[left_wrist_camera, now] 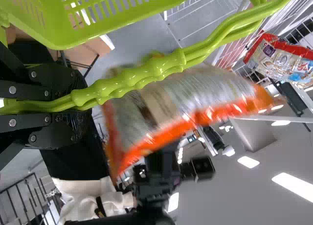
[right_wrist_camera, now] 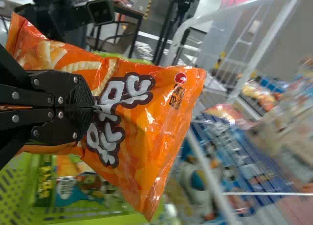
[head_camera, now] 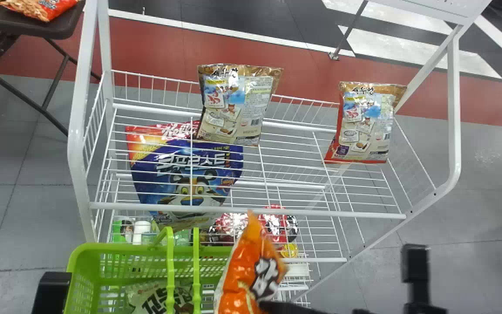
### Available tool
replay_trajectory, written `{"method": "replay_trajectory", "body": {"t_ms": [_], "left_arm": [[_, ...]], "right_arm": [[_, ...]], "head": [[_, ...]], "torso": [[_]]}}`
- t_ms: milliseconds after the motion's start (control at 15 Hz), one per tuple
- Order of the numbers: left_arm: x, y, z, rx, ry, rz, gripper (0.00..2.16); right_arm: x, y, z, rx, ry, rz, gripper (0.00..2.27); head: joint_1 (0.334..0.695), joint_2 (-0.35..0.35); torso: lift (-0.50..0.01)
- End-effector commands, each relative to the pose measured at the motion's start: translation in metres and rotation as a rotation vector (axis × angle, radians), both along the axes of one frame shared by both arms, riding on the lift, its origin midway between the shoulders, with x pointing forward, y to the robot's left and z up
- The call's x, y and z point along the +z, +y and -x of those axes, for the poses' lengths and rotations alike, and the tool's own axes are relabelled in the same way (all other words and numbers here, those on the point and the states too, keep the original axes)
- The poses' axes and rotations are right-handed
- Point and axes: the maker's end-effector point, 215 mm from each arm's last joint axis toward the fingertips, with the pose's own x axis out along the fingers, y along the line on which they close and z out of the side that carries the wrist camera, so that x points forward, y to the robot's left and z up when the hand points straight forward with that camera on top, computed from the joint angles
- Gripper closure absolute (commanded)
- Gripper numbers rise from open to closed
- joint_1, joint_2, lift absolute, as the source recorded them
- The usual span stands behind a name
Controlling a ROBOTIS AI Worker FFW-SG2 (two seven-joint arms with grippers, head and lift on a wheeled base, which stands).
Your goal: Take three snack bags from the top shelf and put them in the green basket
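Where basket (head_camera: 120,248) opens, raised handles (head_camera: 170,266) cross

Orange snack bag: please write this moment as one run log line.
right gripper: clamped on orange snack bag | bag: near green basket | left gripper: holding basket handles | top shelf: two snack bags

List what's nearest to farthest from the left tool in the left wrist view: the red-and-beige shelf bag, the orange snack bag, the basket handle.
1. Basket handle: gripped in the left tool.
2. Orange snack bag: beyond the handle, in the right tool.
3. Red-and-beige bag: on the top shelf, farthest.
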Motion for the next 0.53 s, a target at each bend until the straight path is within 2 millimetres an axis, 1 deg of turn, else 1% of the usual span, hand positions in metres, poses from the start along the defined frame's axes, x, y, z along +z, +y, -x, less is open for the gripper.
{"method": "replay_trajectory", "body": {"t_ms": [0, 133, 200, 333, 467], "left_arm": [[0.002, 0.0, 0.004, -0.002, 0.0, 0.002, 1.77], [0.003, 0.0, 0.006, -0.001, 0.002, 0.002, 1.77], [0.004, 0.0, 0.008, 0.0, 0.002, 0.002, 1.77], [0.004, -0.001, 0.01, -0.001, 0.001, 0.0, 1.77], [0.004, -0.001, 0.011, 0.001, 0.001, -0.004, 1.77]], "right_arm": [[-0.036, 0.022, 0.016, 0.066, 0.103, -0.012, 1.95], [-0.057, 0.034, 0.007, 0.105, 0.093, 0.03, 1.95], [-0.067, 0.04, -0.001, 0.131, 0.059, 0.076, 1.95], [-0.082, 0.055, -0.013, 0.173, 0.021, 0.15, 1.95], [-0.098, 0.063, -0.029, 0.211, -0.034, 0.245, 1.95]], "head": [[0.695, -0.35], [0.695, -0.35], [0.695, -0.35], [0.695, -0.35], [0.695, -0.35]], "torso": [[-0.035], [-0.035], [-0.035], [-0.035], [-0.035]]}}
